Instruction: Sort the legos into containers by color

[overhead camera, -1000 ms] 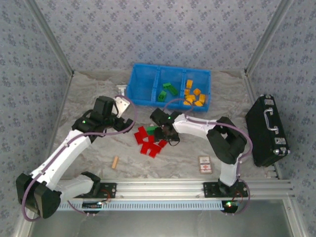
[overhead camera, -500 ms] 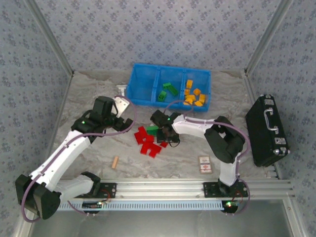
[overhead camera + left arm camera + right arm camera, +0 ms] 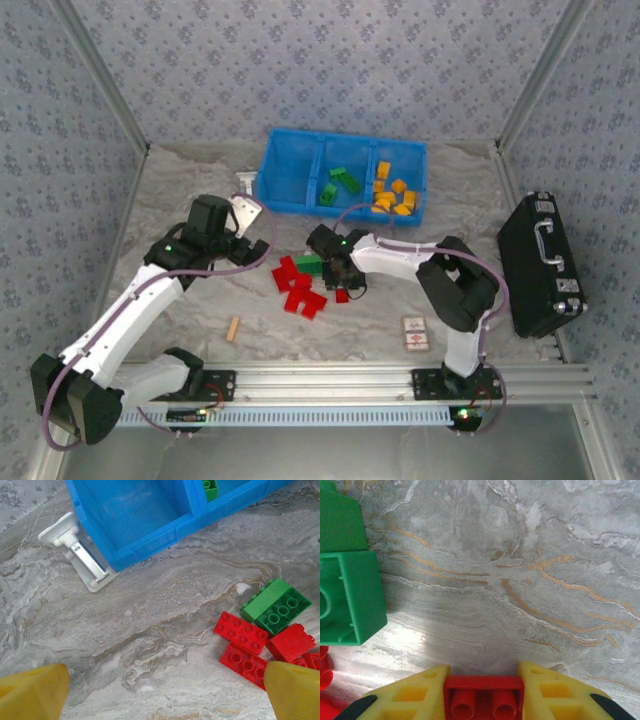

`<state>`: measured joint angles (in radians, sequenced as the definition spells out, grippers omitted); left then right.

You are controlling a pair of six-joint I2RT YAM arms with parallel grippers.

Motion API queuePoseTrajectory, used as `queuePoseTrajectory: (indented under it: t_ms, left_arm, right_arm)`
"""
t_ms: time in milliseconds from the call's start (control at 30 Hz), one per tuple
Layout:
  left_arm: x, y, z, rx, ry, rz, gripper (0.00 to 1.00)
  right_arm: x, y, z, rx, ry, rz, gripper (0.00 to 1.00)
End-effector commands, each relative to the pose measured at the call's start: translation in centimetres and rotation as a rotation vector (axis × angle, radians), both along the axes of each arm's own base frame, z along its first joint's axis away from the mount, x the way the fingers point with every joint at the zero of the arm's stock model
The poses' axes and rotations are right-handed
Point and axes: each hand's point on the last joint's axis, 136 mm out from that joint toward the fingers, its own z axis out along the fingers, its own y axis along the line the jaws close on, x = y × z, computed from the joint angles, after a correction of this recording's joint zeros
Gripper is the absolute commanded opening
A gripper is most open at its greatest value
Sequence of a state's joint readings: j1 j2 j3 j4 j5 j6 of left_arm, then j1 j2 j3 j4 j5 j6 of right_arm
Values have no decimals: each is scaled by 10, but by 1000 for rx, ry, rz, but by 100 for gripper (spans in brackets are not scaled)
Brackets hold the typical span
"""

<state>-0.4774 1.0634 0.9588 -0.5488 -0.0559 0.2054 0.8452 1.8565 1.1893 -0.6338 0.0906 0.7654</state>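
Legos: red pile plus two green bricks on the table, near the blue bin. Greens in its middle compartment, yellows in the right one. Right gripper clamped on a red brick; left gripper jaws wide apart.

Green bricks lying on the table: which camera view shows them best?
Left wrist: the two whole green bricks show close up beside red bricks. Right wrist crops them at the frame edge; the top view shows them small.
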Motion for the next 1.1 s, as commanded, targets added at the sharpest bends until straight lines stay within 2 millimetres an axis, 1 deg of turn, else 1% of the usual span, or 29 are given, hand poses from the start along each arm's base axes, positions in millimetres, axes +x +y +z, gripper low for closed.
queuePoseTrajectory:
  t_ms: [0, 67, 133, 233, 333, 400, 467, 500, 567, 667, 733, 867, 933, 1033, 1067]
  left_arm:
    - [0, 5, 13, 7, -48, 4, 100]
    - [0, 7, 14, 12, -56, 9, 100]
    - [0, 8, 17, 14, -62, 14, 100]
    - [-1, 12, 21, 19, -77, 26, 100]
    - [-2, 18, 24, 15, -100, 42, 100]
    - [2, 23, 27, -24, -115, 60, 100]
    - [6, 30, 35, -77, -112, 91, 100]
    - [6, 35, 37, -82, -113, 106, 100]
    - [5, 44, 41, -79, -142, 132, 100]
    - [0, 46, 45, -98, -172, 131, 100]
    - [-1, 46, 44, -102, -175, 130, 100]
    - [0, 44, 41, -112, -163, 126, 100]
    - [1, 42, 40, -120, -156, 123, 100]
    - [2, 41, 39, -124, -145, 120, 100]
    - [1, 42, 39, -125, -146, 121, 100]
  right_arm:
    - [-3, -1, 13, -14, 20, 53, 31]
    - [9, 3, 31, 0, -7, 81, 31]
    - [28, 9, 48, 20, -41, 111, 31]
    - [65, 19, 75, 59, -89, 160, 30]
    - [101, 34, 100, 96, -140, 205, 30]
    - [124, 45, 111, 118, -170, 226, 30]
    - [150, 57, 119, 138, -208, 246, 30]
    - [161, 61, 121, 144, -221, 251, 30]
    - [191, 72, 127, 170, -270, 245, 30]
    - [228, 84, 132, 219, -339, 224, 30]
    - [245, 94, 135, 255, -380, 228, 30]
    - [268, 109, 141, 303, -480, 234, 30]
    - [279, 112, 145, 320, -527, 226, 30]
    - [292, 111, 142, 326, -560, 202, 30]
    - [296, 108, 137, 325, -557, 192, 31]
